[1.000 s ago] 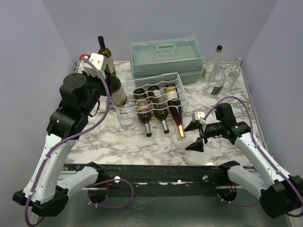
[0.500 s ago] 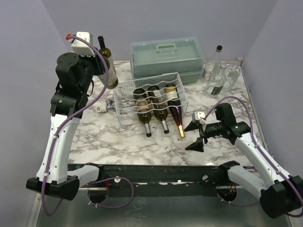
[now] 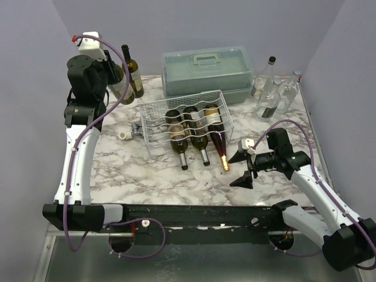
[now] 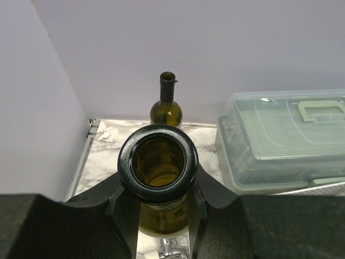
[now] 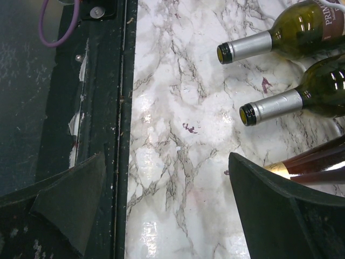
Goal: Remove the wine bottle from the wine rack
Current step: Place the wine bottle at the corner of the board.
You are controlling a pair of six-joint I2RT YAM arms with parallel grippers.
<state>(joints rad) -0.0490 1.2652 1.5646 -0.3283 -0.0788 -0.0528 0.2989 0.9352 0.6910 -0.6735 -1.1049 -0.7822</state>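
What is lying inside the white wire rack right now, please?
Three bottles lie in the wine rack, necks pointing out over its near edge; its leftmost groove holds none. The wavy wires cross their labels, so those cannot be read.

My top view is bright and evenly lit from above; shadows under the wine rack (image 3: 151, 126) are soft and faint. In the right wrist view, I see white glare patches washing out the marble table (image 5: 178, 108). In the left wrist view, the wine bottle (image 4: 158, 131) has a sharp rim, but the black fingers (image 4: 123, 218) show almost no detail.
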